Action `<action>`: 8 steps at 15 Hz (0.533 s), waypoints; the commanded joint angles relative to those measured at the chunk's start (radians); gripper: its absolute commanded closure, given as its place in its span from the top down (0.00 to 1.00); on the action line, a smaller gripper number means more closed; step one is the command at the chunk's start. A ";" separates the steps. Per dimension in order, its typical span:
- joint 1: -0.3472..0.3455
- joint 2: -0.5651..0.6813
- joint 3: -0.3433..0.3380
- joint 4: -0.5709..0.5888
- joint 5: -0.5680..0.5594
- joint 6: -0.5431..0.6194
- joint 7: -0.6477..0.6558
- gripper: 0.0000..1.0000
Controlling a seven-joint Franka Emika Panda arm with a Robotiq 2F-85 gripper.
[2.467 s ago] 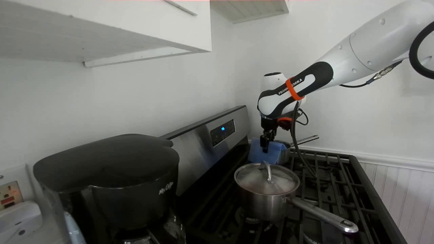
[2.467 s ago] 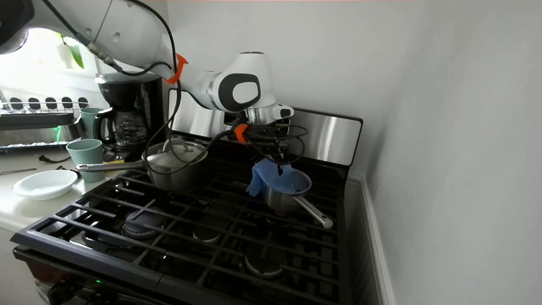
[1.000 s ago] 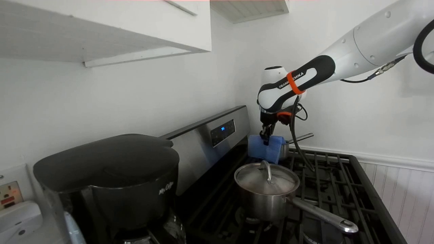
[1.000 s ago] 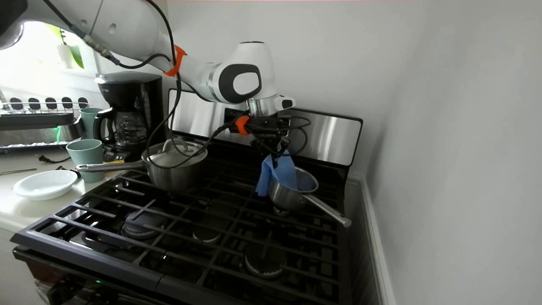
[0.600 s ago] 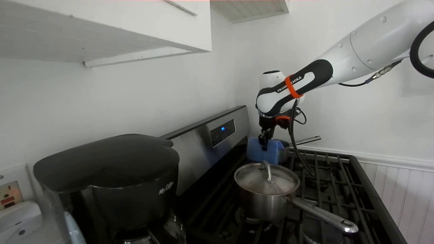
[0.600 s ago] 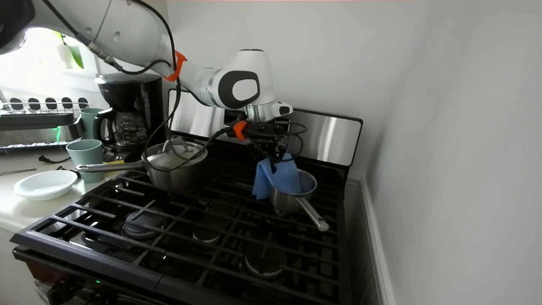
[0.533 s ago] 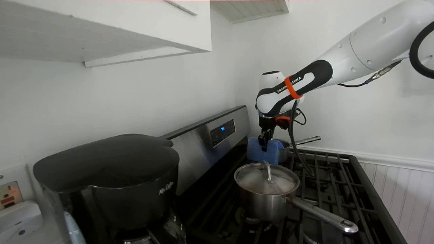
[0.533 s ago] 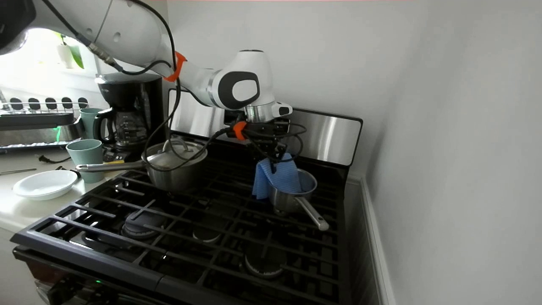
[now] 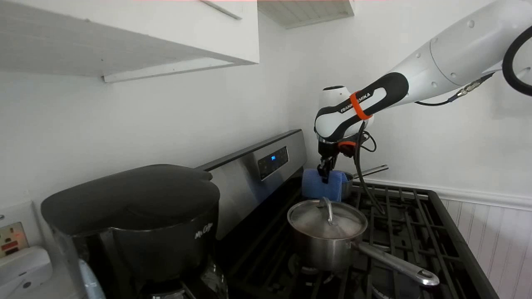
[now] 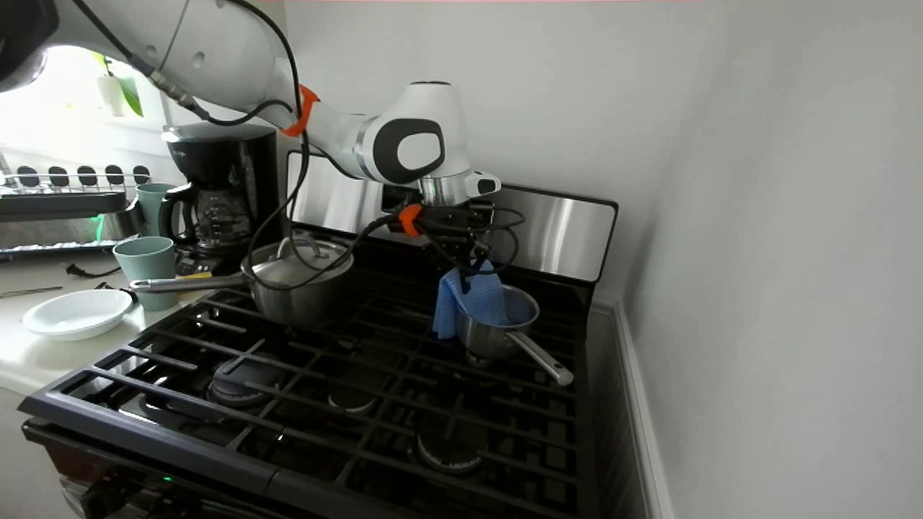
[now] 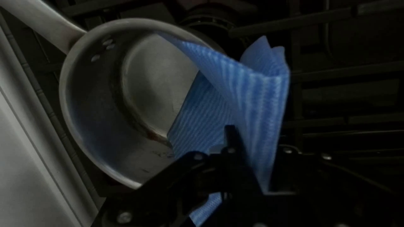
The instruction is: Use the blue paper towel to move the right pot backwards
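A small open steel pot [image 10: 484, 340] stands at the right rear of the stove, its handle pointing to the front right. It also shows in the wrist view [image 11: 86, 126], empty inside, and partly in an exterior view [image 9: 348, 189]. The blue paper towel [image 10: 482, 299] is draped over the pot's rim, partly inside and partly outside; it also shows in the wrist view [image 11: 263, 85] and in an exterior view [image 9: 318, 187]. My gripper [image 11: 252, 138] is closed on the towel at the rim; the far finger is mostly hidden behind the towel. It points down in both exterior views [image 9: 325, 174] [image 10: 466, 281].
A lidded steel pot [image 9: 326, 249] stands on the left burner, also seen in an exterior view [image 10: 296, 303]. The stove's back panel [image 10: 555, 234] is behind the gripper. A wall [image 10: 721, 324] bounds the right side. A coffee maker [image 9: 137, 216] stands on the counter.
The arm rose by about one second ago, then came down, and is now slightly higher than half a second ago. The pot has shifted slightly right, and its handle has swung a little.
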 commanded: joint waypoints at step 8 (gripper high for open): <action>-0.005 -0.044 0.010 -0.004 0.008 -0.011 0.008 0.29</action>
